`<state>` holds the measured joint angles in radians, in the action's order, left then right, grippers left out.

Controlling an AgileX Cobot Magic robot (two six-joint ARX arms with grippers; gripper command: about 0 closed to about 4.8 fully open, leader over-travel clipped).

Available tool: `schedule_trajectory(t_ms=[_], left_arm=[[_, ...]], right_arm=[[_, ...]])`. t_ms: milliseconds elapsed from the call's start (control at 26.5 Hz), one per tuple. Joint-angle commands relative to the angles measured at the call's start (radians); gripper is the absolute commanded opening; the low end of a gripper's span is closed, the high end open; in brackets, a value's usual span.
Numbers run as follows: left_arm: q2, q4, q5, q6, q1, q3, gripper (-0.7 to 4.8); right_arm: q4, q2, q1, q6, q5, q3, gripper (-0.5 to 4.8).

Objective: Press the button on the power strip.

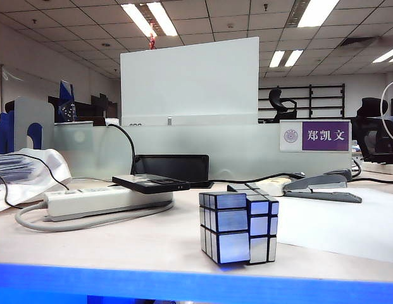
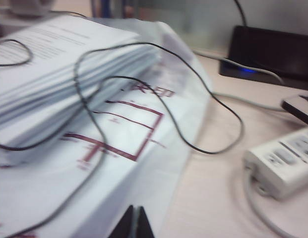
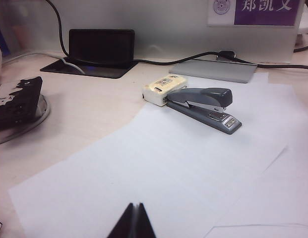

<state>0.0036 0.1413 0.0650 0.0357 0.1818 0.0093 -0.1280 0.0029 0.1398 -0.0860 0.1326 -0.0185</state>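
On the left of the exterior view, the long off-white plastic power strip lies flat on the pale worktop, its thick pale grey cable looping round in front of it. A flat black device rests on the strip's far right end. Near the front edge stands a silver mirror-faced puzzle cube, partly twisted. Further right a grey metal stapler sits at the edge of a white paper sheet. Neither hand shows in this view.

From the left wrist view, the left hand appears only as two dark fingertips pressed together, clenched on nothing, hovering over a white printed sheet with red lines. A stack of white papers lies beyond, with a thin black wire trailing across it. The power strip lies off to the side, well apart from the hand, one end and its cable visible.

From the right wrist view, the right hand likewise shows its dark tips closed together, empty, above the white paper sheet. The stapler sits on that sheet, touching a small cream-coloured box. The strip's end and cable show at the left edge of this view, under the black device.
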Motion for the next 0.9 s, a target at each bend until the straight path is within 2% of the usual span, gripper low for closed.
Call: schedule_trajectory(t_ms=[38,490,904], left_arm=[[-0.002,-0.066,0.006,-0.039,0.02,0.0,-0.05],[-0.002,-0.085,0.034,-0.041,-0.014,0.0,-0.05],[-0.002,-0.1,0.055,0.006,-0.037,0.0,-0.05]], right_arm=[[0.016,-0.001,0.0,0.002,0.0,-0.001,0.0],[0.016,-0.001,0.0,0.002,0.0,-0.001,0.0],[0.016,-0.001,0.0,0.002,0.0,-0.001,0.0]])
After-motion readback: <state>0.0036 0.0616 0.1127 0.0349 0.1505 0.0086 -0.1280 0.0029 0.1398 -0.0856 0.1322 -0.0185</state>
